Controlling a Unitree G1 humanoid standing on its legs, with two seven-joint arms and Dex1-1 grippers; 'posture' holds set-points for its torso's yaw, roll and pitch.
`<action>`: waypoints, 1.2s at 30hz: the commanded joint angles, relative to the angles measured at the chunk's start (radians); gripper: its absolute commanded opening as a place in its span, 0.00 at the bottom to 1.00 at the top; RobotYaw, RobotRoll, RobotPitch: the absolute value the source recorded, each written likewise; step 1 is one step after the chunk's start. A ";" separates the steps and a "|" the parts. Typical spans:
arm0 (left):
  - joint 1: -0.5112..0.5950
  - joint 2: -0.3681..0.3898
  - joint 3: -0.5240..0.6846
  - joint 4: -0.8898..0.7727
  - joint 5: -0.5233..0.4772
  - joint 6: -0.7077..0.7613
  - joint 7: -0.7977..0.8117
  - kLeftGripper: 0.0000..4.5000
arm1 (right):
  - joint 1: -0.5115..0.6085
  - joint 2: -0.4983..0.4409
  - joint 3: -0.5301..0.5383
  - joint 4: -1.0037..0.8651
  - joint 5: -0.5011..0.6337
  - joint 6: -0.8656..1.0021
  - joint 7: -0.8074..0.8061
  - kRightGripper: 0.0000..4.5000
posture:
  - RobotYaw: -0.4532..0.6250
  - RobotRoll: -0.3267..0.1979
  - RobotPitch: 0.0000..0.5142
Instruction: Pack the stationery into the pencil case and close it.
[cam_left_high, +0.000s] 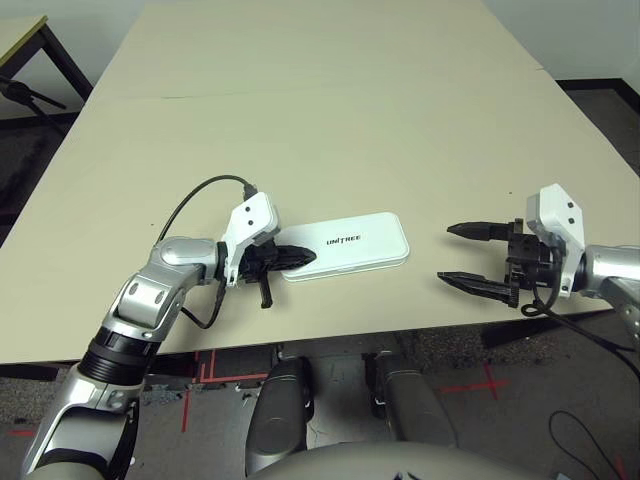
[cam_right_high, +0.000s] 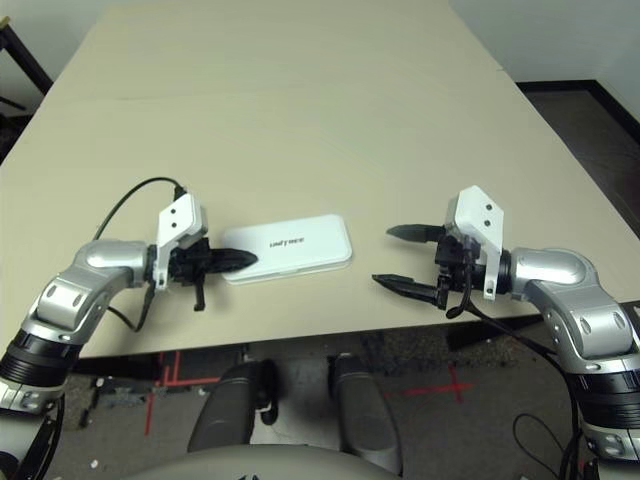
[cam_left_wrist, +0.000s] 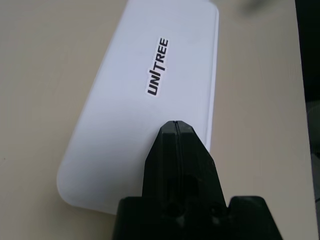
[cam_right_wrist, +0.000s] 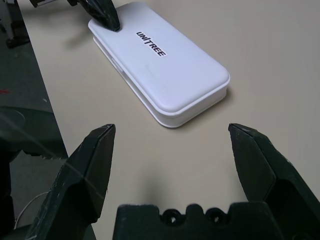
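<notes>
From the head camera, we see the pencil case (cam_left_high: 346, 245) lying flat near the front edge of the table (cam_left_high: 330, 90), its lid down, so we judge the packing and closing as good as done. No pens lie loose on the table around it, so we take them to be inside, though the shut lid hides the contents. Our left gripper (cam_left_high: 297, 258) rests its tip on the case's left end; our right gripper (cam_left_high: 464, 255) hovers well apart to the right.

In the left wrist view, our fingers (cam_left_wrist: 170, 160) are pressed together, with nothing between them, bearing on the lid beside the black print.

In the right wrist view, our fingers (cam_right_wrist: 92, 160) are spread wide and empty, pointing at the case. What may remain is a final press to be sure the lid has latched.
</notes>
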 joint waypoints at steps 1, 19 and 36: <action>0.011 0.018 -0.042 0.044 0.058 0.034 0.022 0.00 | -0.002 0.000 0.014 -0.001 -0.009 -0.003 -0.001 1.00 | 0.38 0.62 0.31; 0.055 -0.137 0.287 0.013 -0.176 -0.047 0.132 0.64 | -0.050 0.133 -0.043 0.084 -0.022 -0.072 -0.144 1.00 | 0.39 0.62 0.31; -0.096 -0.117 0.654 0.728 -0.008 -0.631 0.573 0.99 | -0.369 0.306 -0.187 0.757 -0.324 -0.468 -0.840 1.00 | 0.41 0.62 0.29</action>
